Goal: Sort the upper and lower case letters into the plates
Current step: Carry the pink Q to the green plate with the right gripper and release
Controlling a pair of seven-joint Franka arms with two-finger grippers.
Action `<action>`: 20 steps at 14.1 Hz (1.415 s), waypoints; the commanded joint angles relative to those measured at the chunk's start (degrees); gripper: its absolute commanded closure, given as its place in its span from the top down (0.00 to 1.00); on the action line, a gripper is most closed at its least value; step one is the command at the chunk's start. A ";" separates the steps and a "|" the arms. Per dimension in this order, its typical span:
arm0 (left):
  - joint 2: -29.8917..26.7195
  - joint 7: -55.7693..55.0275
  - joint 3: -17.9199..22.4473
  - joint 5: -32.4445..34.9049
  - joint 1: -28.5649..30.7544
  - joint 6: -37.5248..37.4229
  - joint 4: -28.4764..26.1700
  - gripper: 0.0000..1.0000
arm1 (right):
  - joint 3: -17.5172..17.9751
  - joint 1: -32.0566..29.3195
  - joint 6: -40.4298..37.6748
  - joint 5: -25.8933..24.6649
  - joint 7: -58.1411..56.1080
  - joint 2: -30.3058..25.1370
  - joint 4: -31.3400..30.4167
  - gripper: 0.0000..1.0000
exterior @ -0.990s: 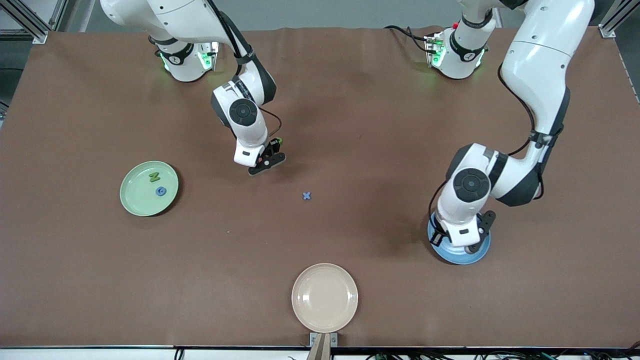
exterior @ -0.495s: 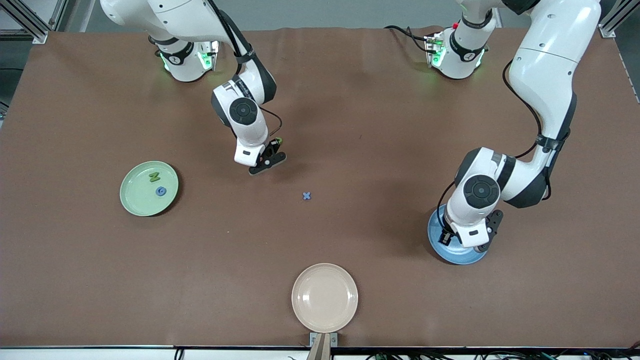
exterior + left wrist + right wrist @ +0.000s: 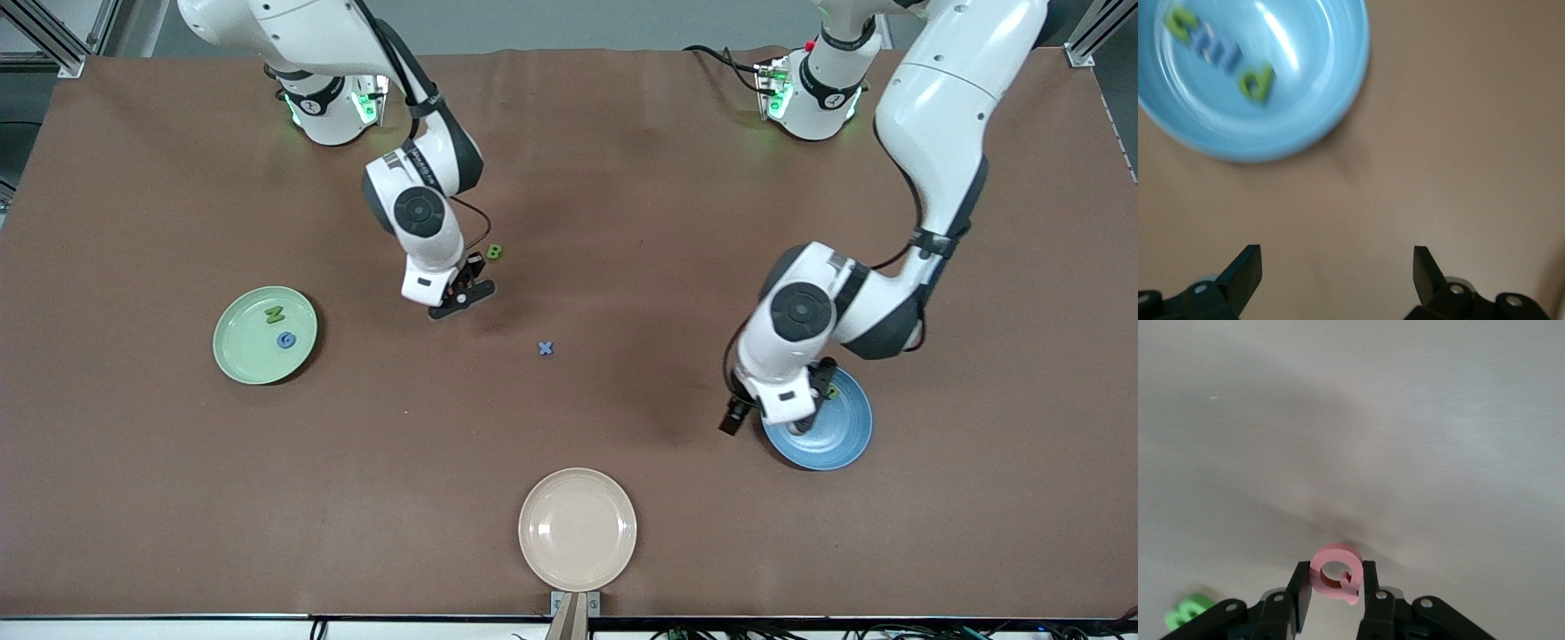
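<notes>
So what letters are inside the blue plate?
In the blue plate lie a green p, a blue m and another green letter. In the front view, the left arm covers part of it.

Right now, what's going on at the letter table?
Letter sorting is midway. The right gripper is shut on the pink letter over bare table near the green B. The left gripper is open beside the blue plate, which holds the green p and two more letters. The mint green plate holds the green N and blue G. The blue x lies on the table; the cream plate is unused.
</notes>
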 commanded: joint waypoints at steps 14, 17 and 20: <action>21.26 -24.32 0.97 -4.99 -25.29 0.16 26.42 0.99 | 0.59 -34.29 -1.14 -0.19 -35.78 -1.65 -2.85 0.21; 22.32 -28.71 0.97 -5.08 -26.09 1.13 26.52 0.96 | 0.68 -34.65 -0.96 -0.10 -35.69 -0.59 -3.20 0.24; 23.02 -34.51 2.63 -5.08 -27.75 1.22 26.52 0.91 | 0.68 -34.65 -0.61 -0.10 -35.78 -0.24 -3.12 0.33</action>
